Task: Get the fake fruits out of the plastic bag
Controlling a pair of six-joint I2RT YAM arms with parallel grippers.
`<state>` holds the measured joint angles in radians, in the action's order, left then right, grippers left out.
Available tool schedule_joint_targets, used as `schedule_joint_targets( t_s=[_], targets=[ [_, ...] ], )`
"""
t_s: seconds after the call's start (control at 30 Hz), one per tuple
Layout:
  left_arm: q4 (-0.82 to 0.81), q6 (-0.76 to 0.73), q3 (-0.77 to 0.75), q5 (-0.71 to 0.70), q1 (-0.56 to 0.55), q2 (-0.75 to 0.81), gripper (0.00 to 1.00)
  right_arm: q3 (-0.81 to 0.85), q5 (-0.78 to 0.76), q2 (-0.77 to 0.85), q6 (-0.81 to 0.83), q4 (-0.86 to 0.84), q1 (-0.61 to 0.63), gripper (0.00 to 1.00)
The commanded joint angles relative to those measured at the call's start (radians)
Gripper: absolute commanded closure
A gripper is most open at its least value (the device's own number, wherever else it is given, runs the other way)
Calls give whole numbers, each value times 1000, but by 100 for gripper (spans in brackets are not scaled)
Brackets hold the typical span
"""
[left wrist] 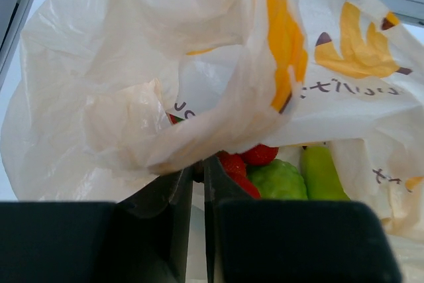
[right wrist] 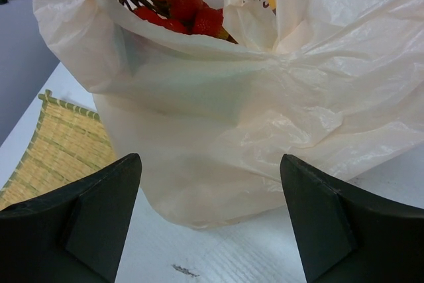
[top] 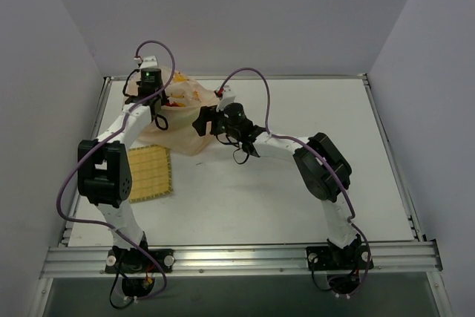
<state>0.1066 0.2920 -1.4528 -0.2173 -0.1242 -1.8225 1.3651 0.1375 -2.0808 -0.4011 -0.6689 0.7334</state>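
Fruits: the glossy plastic fake fruits all lie inside the bag. A cluster of small red ones (left wrist: 258, 155) sits just past the tips of my left jaws. A bumpy round lime-green one (left wrist: 281, 180) is beside them on the right, and a smoother green one (left wrist: 321, 173) is against it further right. From my right jaws only the red ones (right wrist: 189, 4) show, over the bag's rim, ahead and slightly left.
Bag: a thin, crinkly, translucent peach plastic bag (top: 182, 128) with yellow-orange print. It stands crumpled on the bench between my two jaws, mouth upward.
Left jaws: clenched to a thin slit, with the stems of the red cluster (left wrist: 199, 144) caught at the tips.
Right jaws: released and spread wide. The bag's side wall (right wrist: 265, 97) is straight ahead between the fingers, and they are not touching it.
Mat: a square yellow woven mat (right wrist: 53, 144) lies flat on the bench, left of my right jaws and just beside the bag's base.
Bench: a white bench (top: 297, 109), bare beneath and right of my right jaws.
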Motion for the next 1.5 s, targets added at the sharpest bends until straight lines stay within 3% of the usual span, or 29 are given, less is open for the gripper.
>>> schedule_joint_targets(
  t_s=[0.0, 0.17, 0.37, 0.47, 0.5, 0.6, 1.0, 1.37, 1.47],
  targets=[
    [-28, 25, -24, 30, -20, 142, 98, 12, -50, 36, -4, -3, -2, 18],
    [-24, 73, -23, 90, -28, 232, 98, 35, -81, 13, 1, 52, 0, 11],
    [7, 134, -44, 174, -28, 302, 98, 42, -111, 2, 10, 83, 24, 21],
    [11, 164, -52, 214, -26, 327, 98, 38, -122, -2, 18, 89, 29, 38],
    [5, 176, -55, 217, -26, 337, 98, 42, -122, -4, 21, 92, 29, 50],
    [-18, 205, -57, 265, -23, 344, 98, 58, -122, -16, 34, 117, 35, 62],
    [-90, 436, -81, 470, -18, 361, 98, 115, -134, -18, 88, 173, 49, 65],
    [-39, 484, -161, 640, 52, 517, 98, 86, -161, 8, 87, 146, 49, 65],
    [66, 438, -112, 581, 107, 620, 98, 69, -164, 27, 90, 138, 47, 65]
  ],
)
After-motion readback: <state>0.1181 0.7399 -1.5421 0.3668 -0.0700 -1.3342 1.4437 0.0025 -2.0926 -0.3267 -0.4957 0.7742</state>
